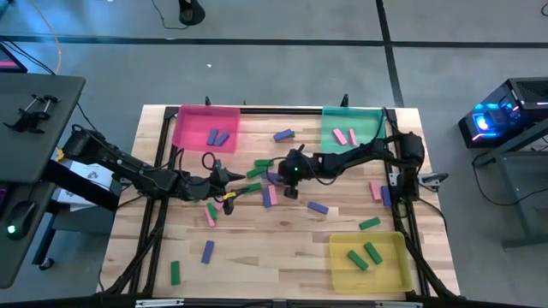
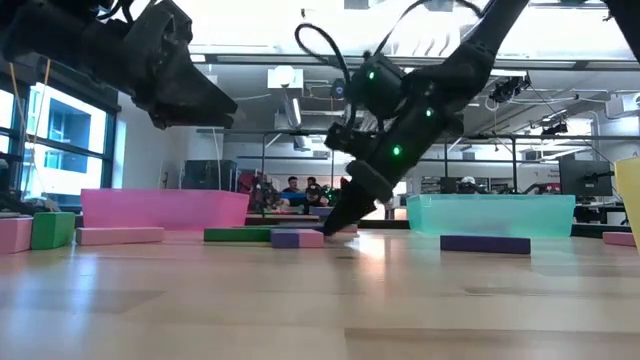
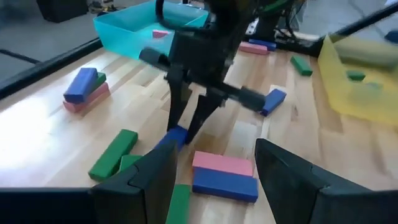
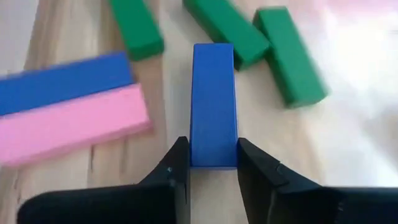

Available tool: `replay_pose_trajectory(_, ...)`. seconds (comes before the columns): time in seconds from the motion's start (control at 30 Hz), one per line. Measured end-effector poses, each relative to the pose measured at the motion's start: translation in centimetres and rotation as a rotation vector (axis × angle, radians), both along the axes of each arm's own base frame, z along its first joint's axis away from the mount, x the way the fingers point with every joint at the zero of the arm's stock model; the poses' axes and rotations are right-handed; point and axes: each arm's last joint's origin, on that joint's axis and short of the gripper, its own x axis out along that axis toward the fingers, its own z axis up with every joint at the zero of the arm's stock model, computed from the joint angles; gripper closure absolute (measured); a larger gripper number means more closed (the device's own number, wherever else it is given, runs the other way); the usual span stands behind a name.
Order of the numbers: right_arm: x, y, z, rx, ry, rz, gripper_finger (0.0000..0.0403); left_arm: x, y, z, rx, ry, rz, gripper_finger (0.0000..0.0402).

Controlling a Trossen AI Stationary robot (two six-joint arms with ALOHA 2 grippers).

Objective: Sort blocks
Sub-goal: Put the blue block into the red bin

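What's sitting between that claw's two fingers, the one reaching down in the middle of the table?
A blue block sits between the right gripper's fingers, which touch its sides at one end. The right wrist view shows this best; beside it lie green blocks and a pink block.

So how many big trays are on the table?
3. Seen from above, the pink tray sits at the table's top left, the teal tray at the top right, and the yellow tray at the bottom right. None seems hidden.
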Motion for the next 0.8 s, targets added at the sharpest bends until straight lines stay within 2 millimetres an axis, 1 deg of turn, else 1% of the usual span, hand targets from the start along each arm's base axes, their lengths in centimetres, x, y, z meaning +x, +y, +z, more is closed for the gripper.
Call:
replay_pose_trajectory(0.07, 0.3, 1.1, 1.1, -0.025, -0.054, -0.021, 0.0337, 0.0, 0.1, 0.0, 0.032, 0.006, 0.019, 0.0200)
replay_pose_trajectory(0.13, 0.7, 2.6, 2.1, -0.030, -0.132, -0.028, 0.0337, -0.1, 0.1, 0.0, 0.053, 0.001, 0.060, 0.0200)
replay_pose_trajectory(0.3, 1.7, 6.7, 3.5, -0.035, -0.328, 0.025, 0.0337, -0.1, 0.2, 0.1, 0.102, 0.007, 0.075, 0.0200)
replay_pose_trajectory(0.43, 1.8, 9.2, 4.5, -0.083, -0.444, -0.039, 0.0337, -0.1, 0.0, 0.2, 0.103, -0.001, 0.069, 0.0200)
replay_pose_trajectory(0.5, 1.8, 9.8, 5.0, -0.055, -0.516, -0.142, 0.0337, -0.1, -0.3, 0.5, 0.109, -0.031, 0.055, 0.0200)
replay_pose_trajectory(0.53, 1.8, 10.0, 5.3, -0.038, -0.551, -0.165, 0.0337, 0.0, -0.5, 0.7, 0.119, -0.043, 0.041, 0.0200)
replay_pose_trajectory(0.67, 2.0, 10.9, 6.5, -0.031, -0.664, -0.113, 0.0337, 0.1, -1.0, 1.3, 0.141, -0.098, -0.012, 0.0200)
replay_pose_trajectory(0.8, 2.0, 11.6, 7.3, -0.017, -0.748, -0.043, 0.0337, 0.3, -1.2, 1.8, 0.098, -0.147, -0.104, 0.0200)
